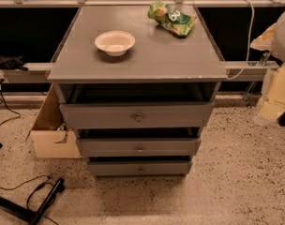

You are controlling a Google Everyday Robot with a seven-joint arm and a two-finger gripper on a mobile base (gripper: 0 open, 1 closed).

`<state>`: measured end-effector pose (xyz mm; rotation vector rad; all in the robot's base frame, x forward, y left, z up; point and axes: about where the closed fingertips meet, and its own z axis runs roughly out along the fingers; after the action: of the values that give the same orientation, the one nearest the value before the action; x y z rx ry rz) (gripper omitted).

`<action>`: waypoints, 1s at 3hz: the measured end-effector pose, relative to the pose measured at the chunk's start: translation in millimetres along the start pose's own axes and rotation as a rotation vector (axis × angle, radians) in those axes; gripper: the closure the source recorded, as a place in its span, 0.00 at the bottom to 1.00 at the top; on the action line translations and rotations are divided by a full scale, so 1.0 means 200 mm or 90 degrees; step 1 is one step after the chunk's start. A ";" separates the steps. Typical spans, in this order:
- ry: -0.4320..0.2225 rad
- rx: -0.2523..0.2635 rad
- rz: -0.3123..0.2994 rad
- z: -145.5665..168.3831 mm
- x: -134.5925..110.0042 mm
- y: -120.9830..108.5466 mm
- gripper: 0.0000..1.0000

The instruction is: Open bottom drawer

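Note:
A grey cabinet stands in the middle of the camera view with three drawer fronts stacked one above another. The bottom drawer [119,168] is the shortest and narrowest front, with a small round metal knob [140,169] at its centre. A thin dark gap shows above it. The mid-sized drawer [109,147] and the tallest top drawer [100,116] sit above it, each with a dark gap over its front. My gripper [277,93] is a pale shape at the right edge, well to the right of the cabinet and above floor level, touching no drawer.
On the cabinet top [147,55] sit a white bowl [115,42] and a green snack bag [172,18]. An open cardboard box [51,135] stands against the cabinet's left side. Black cables and a stand [37,203] lie on the speckled floor at the lower left. A rail [25,71] runs behind.

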<state>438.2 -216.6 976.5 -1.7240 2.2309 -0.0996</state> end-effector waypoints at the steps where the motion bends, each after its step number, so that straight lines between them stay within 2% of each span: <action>1: 0.002 0.008 -0.003 -0.01 0.00 -0.01 0.00; 2: 0.013 0.007 -0.015 0.09 0.02 -0.02 0.00; 3: 0.010 -0.001 -0.033 0.31 0.07 0.06 0.00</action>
<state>442.0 -218.9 912.3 -1.7883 2.1987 -0.1246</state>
